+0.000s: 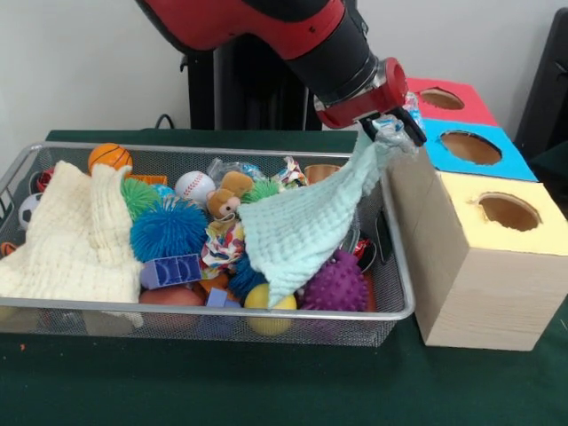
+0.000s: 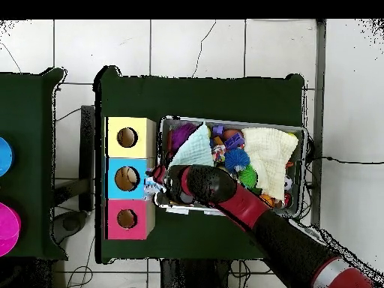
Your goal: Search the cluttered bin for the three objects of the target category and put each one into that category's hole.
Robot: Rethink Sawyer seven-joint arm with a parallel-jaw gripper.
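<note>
My gripper hangs over the wire mesh bin's right end, next to the blue-topped hole. It is shut on a crumpled see-through bottle with bluish-white scraps. A pale green muslin cloth is caught with the bottle and hangs from the fingers down into the bin. Another see-through bottle lies at the bin's back among the toys. In the overhead view the gripper is at the bin's left rim beside the blue hole, with the cloth trailing back.
A cream muslin cloth covers the bin's left part. Spiky balls in blue and purple, a baseball and a small basketball fill the bin. The red-topped hole and yellow-topped hole flank the blue one.
</note>
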